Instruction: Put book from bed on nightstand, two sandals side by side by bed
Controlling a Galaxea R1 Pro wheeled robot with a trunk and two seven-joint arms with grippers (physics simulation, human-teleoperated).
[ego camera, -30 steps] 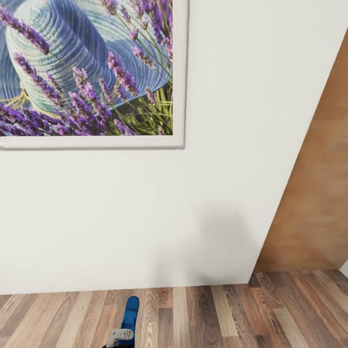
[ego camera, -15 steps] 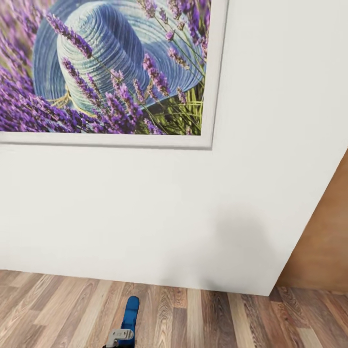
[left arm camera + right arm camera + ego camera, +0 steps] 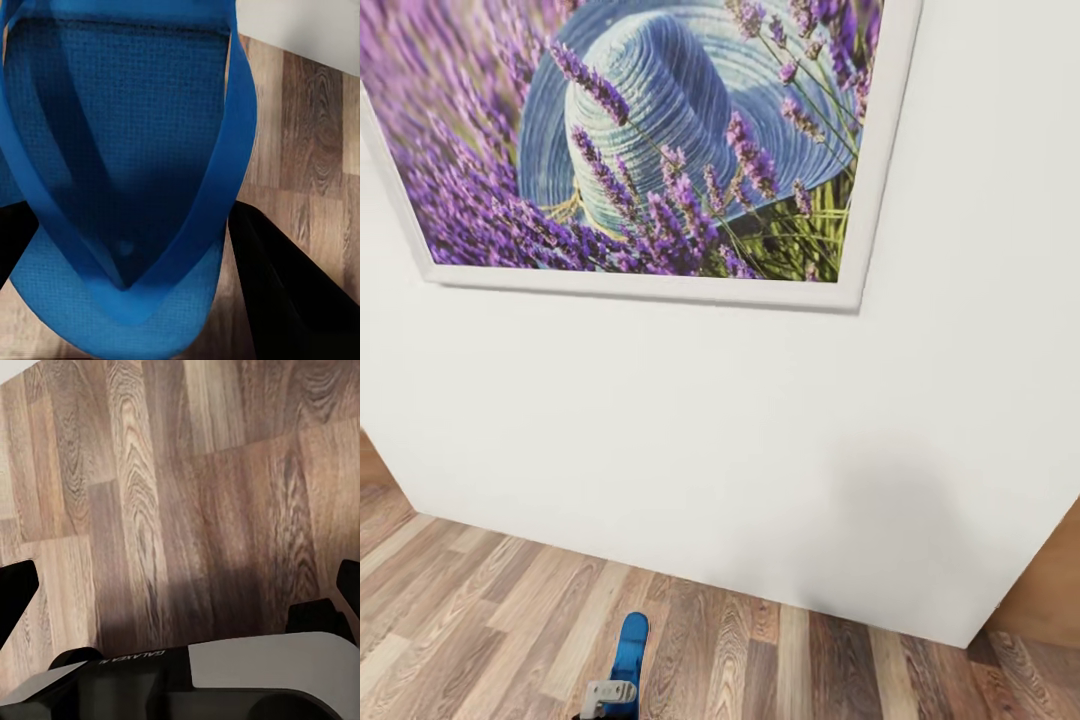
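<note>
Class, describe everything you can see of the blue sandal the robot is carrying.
The sandal is a bright blue flip-flop with a finely textured flat sole and two thin smooth straps meeting in a V at a toe post. It looks like foam or rubber. It is held off the wooden floor, between the dark fingers of the left gripper. In the head view its rounded end sticks up at the bottom edge, with the wooden floor behind it.
</note>
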